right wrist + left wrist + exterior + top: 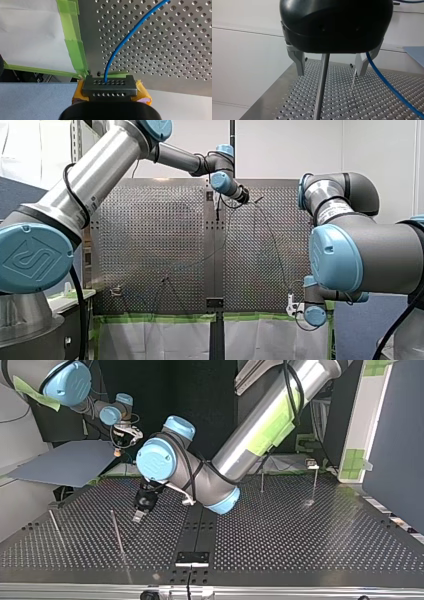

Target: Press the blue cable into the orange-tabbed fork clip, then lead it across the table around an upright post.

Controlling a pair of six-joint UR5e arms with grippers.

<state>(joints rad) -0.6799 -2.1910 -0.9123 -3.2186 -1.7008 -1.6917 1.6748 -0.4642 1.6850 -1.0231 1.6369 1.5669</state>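
In the left wrist view my left gripper stands open, its metal fingers just above the perforated table. A thin upright post rises in the gap between them, untouched. The blue cable slants down past one finger. In the right wrist view my right gripper, with yellow pads, is shut on the blue cable, which curves away over the plate. In the front view the cable runs from my right gripper at the near right edge up towards my left gripper. I cannot make out the fork clip.
Other thin posts stand on the table. In the top view my left gripper hangs beside the post. Green tape lines the table edge by my right gripper. A blue-grey sheet lies beyond it.
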